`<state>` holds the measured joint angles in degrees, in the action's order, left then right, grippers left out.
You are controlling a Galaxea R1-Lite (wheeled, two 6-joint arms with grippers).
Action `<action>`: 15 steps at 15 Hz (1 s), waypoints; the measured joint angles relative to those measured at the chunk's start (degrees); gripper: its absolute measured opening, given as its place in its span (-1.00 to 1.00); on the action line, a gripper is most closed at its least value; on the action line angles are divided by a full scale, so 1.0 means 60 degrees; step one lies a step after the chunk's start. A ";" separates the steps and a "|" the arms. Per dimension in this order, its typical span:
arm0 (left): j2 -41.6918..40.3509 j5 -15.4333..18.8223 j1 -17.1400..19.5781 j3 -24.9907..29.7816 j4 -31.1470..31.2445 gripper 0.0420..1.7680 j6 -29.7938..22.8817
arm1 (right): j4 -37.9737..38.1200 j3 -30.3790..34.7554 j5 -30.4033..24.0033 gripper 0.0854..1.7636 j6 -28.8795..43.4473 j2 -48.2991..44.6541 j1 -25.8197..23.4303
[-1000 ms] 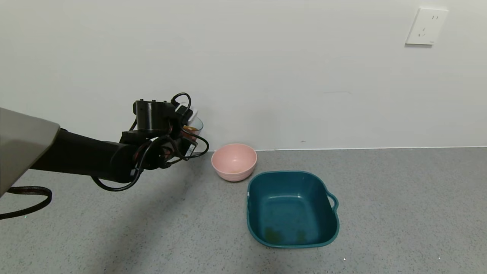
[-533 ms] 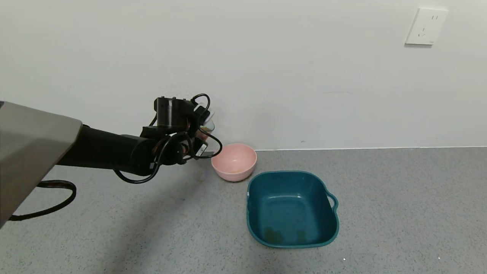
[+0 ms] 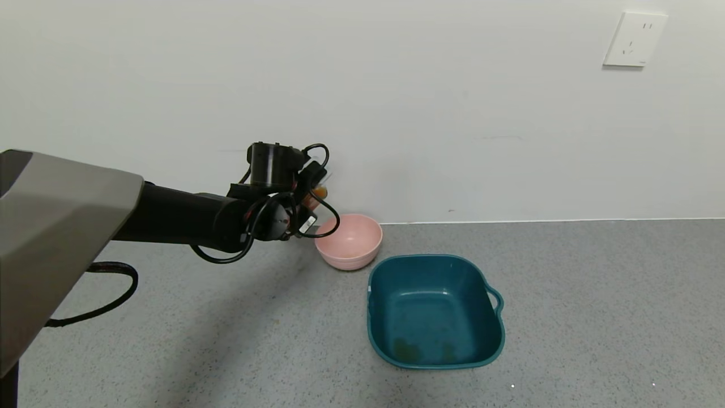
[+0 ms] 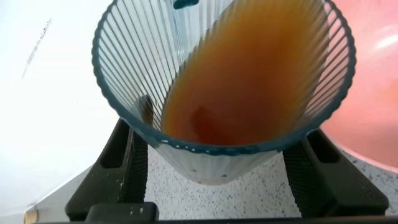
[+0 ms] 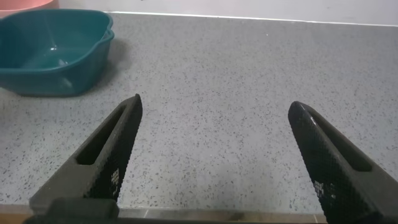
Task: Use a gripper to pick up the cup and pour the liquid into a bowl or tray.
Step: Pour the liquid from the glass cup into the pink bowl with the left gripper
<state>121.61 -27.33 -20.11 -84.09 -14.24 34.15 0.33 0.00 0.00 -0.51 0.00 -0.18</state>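
My left gripper point(image 3: 310, 198) is shut on the ribbed blue-grey cup point(image 4: 224, 93) and holds it in the air just left of the pink bowl point(image 3: 349, 241), near the wall. In the head view only a sliver of the cup point(image 3: 320, 191) shows behind the wrist module. The cup is tilted, and the reddish-brown liquid point(image 4: 249, 74) leans toward the side facing the bowl point(image 4: 373, 106). The black fingers point(image 4: 118, 162) press on both sides of the cup. My right gripper point(image 5: 214, 162) is open and empty over bare table top, out of the head view.
A square teal tub point(image 3: 435, 310) with a handle stands in front and to the right of the pink bowl; it also shows in the right wrist view point(image 5: 53, 53). The white wall runs close behind the bowl. A wall socket point(image 3: 634, 39) is at upper right.
My left arm has carried the cup to the right, from well left of the pink bowl to right beside its left rim. The bowl and tub have not moved.
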 joint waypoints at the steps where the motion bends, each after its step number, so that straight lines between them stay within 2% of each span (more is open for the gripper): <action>1: 0.0063 -0.0061 -0.0051 -0.0093 0.0004 0.41 0.0055 | 0.0004 0.0000 0.0000 0.94 0.0004 0.0000 0.0000; 15: 0.0376 -0.0116 -0.0207 -0.0410 0.0026 0.41 0.0699 | 0.0004 0.0000 0.0000 0.94 0.0008 0.0000 0.0000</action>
<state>123.87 -28.03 -21.36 -86.55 -14.08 38.34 0.35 0.00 0.00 -0.46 0.00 -0.18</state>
